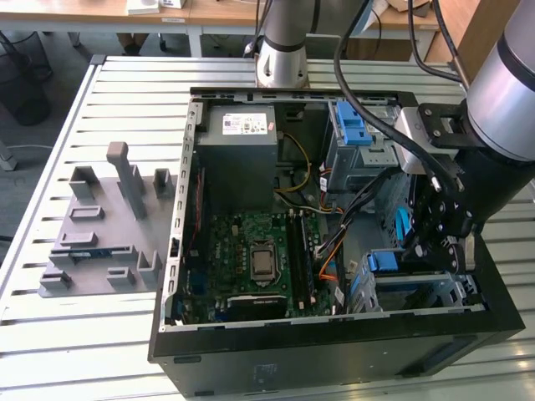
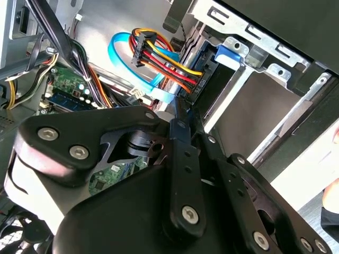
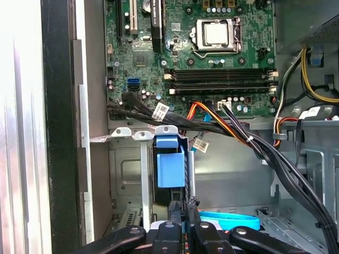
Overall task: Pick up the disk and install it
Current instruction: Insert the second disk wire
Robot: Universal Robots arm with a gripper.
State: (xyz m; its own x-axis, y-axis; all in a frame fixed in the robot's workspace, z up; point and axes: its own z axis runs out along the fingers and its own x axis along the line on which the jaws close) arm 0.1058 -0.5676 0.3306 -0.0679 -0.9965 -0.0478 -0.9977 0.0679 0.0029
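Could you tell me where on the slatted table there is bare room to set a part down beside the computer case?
The slatted table is bare along the strip in front of the grey fixture block, and again between that block and the table's far edge. The space inside the computer case is crowded: motherboard, cable bundle, drive cage, and the gripper over it.

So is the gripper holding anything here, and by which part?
Cannot tell. The gripper sits at the blue plastic carrier in the computer case's drive bay, but any hold is hidden.
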